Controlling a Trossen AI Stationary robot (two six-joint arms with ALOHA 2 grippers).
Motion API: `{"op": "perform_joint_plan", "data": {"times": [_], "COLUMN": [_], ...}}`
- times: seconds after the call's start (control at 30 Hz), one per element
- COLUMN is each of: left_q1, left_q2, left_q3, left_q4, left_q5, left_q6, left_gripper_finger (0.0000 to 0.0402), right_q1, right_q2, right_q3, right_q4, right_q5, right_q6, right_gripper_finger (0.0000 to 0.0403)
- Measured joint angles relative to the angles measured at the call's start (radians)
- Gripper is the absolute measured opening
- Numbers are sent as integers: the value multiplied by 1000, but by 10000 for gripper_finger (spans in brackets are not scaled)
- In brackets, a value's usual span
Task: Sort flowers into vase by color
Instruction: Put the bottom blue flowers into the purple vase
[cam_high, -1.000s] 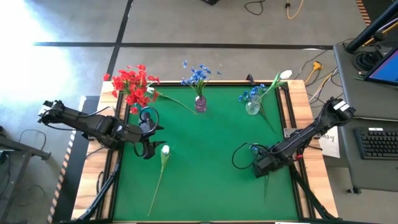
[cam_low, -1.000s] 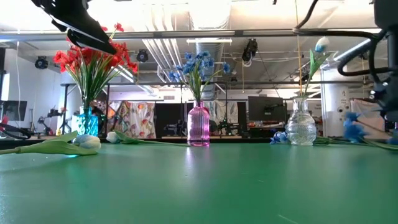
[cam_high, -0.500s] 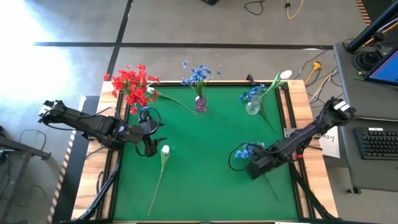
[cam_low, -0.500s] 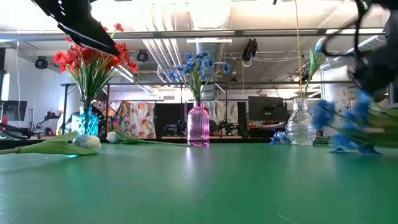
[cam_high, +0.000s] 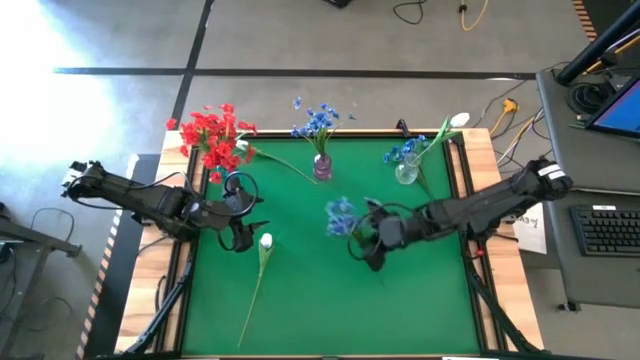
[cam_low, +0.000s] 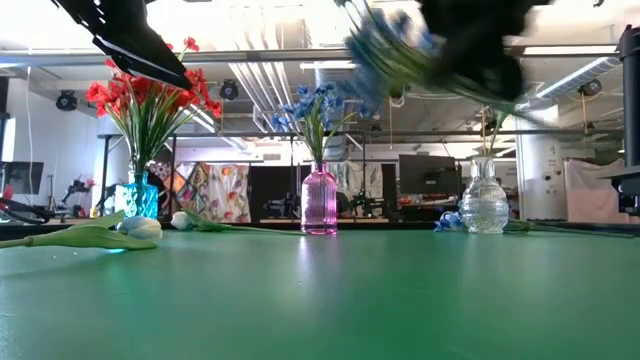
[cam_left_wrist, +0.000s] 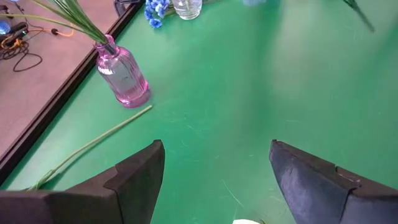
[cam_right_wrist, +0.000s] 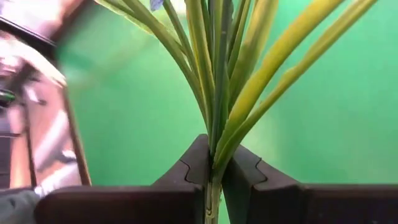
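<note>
Blue flower stem (cam_right_wrist: 214, 93) sits clamped between my right gripper's (cam_right_wrist: 213, 171) jaws. Swinging fast could slip it. My left gripper (cam_left_wrist: 214, 171) waits, jaws apart.

Green table (cam_high: 330, 290) with three vases, loose white-budded flower (cam_high: 262, 255).

the back edge of the desk (cam_high: 300, 300) is blocked by three vases: the teal vase (cam_high: 232, 183) of red flowers, the pink vase (cam_high: 322, 166) and the clear vase (cam_high: 406, 172). a white flower (cam_high: 262, 262) is laid across the left half beside the left end effector (cam_high: 241, 232). open green surface is left at the front centre and right.
</note>
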Motion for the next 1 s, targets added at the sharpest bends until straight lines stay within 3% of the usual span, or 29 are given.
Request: {"op": "perform_joint_plan", "data": {"times": [0.37,0.5,0.63,0.77,0.83,1.0], "left_q1": [0,0,0,0,0,1], "left_q2": [0,0,-1,-1,-1,-1], "left_q3": [-1,-1,-1,-1,-1,-1], "left_q4": [0,2,14,18,20,20], "left_q5": [-48,-51,-57,-89,-107,-135], "left_q6": [-5,-5,-5,-9,-9,-24], "left_gripper_finger": [277,277,277,277,277,277], "right_q1": [-261,-369,-491,-604,-634,-645], "right_q2": [0,3,15,43,65,124], "right_q3": [-58,-94,-110,-112,-113,-113], "right_q4": [689,966,1124,1126,1124,1156], "right_q5": [10,11,70,22,-28,-34], "right_q6": [-812,-1004,-1039,-956,-930,-957], "right_gripper_finger": [22,22,22,22,22,22]}}
